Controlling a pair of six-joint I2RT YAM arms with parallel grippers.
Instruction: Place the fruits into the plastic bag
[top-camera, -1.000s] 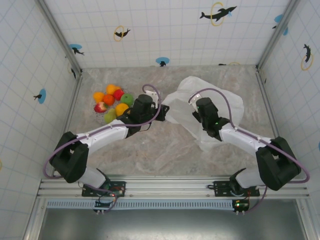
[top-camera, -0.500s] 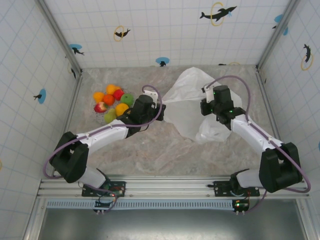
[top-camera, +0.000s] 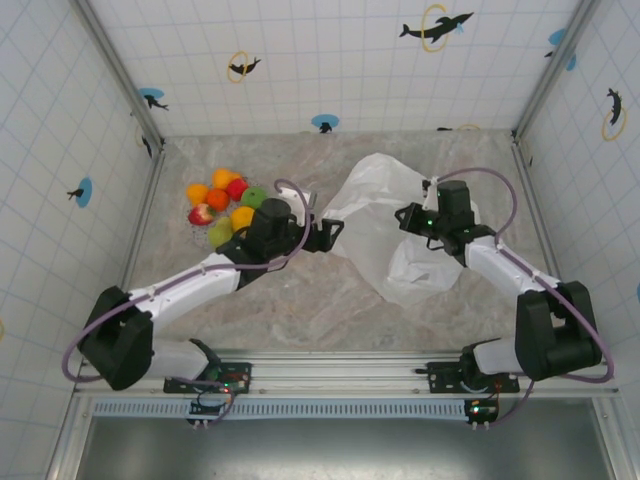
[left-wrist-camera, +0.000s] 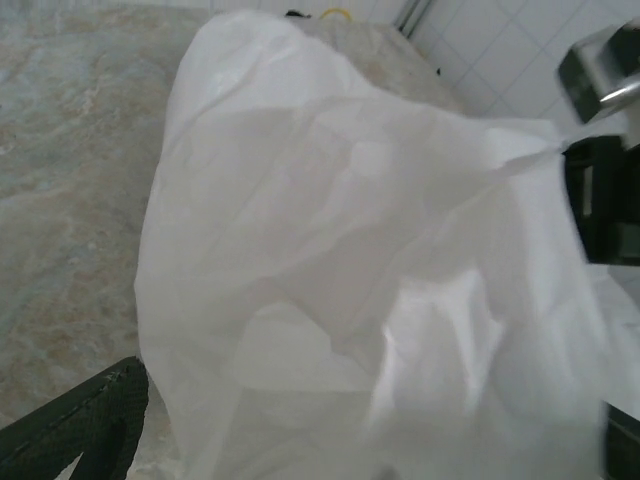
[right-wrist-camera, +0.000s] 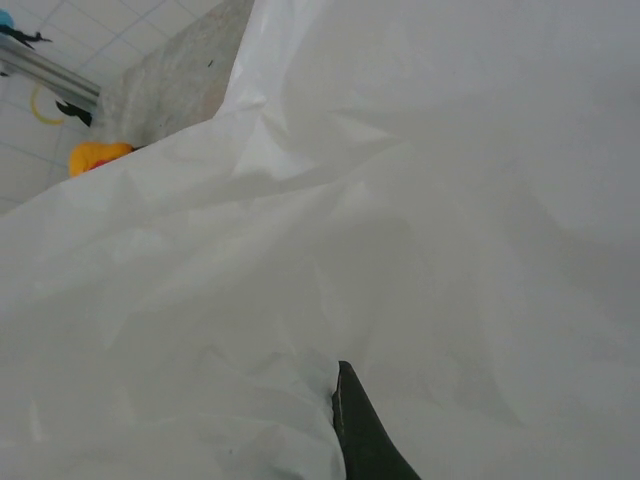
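The plastic bag (top-camera: 385, 225) is bunched up mid-table, right of centre, its white film puffed and wrinkled. I see my right gripper (top-camera: 408, 218) on its upper right part. From the left wrist a taut strip of film runs into it, so it's clamped on the bag. My left gripper (top-camera: 327, 232) is at the bag's left edge with the jaws spread wide and film billowing between them. The fruits (top-camera: 222, 205) sit heaped at far left, well apart from the bag, on the marbled table (top-camera: 300, 300).

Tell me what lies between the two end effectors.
In the top view, the plastic bag spans the gap between the left end effector and the right end effector.
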